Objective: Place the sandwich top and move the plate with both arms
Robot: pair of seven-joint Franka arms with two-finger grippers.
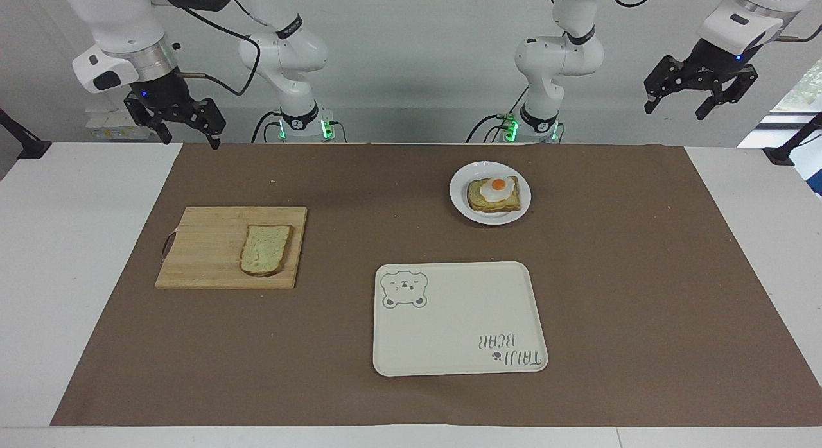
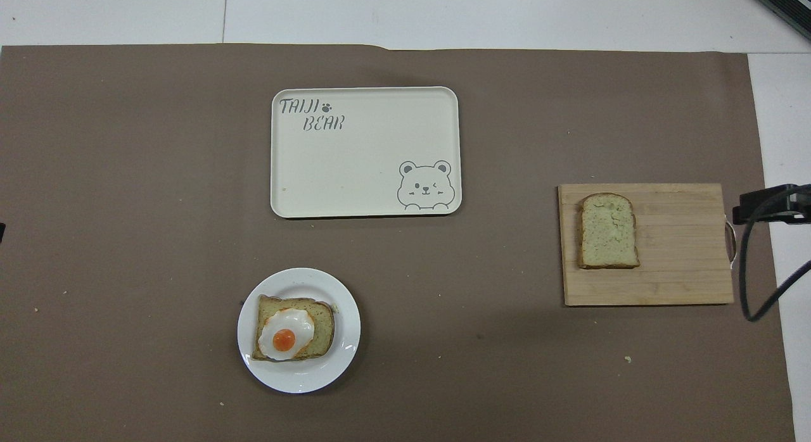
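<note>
plate (image 2: 345, 366): egg toast (image 2: 294, 328) on it | tray (image 2: 355, 176): farther from robots | cutting board (image 2: 678, 271): sandwich top (image 2: 607, 230) on it

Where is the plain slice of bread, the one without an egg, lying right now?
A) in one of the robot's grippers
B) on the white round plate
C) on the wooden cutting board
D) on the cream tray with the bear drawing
C: the sandwich top lies flat on the wooden cutting board, toward the right arm's end of the table, with neither gripper near it.
</note>
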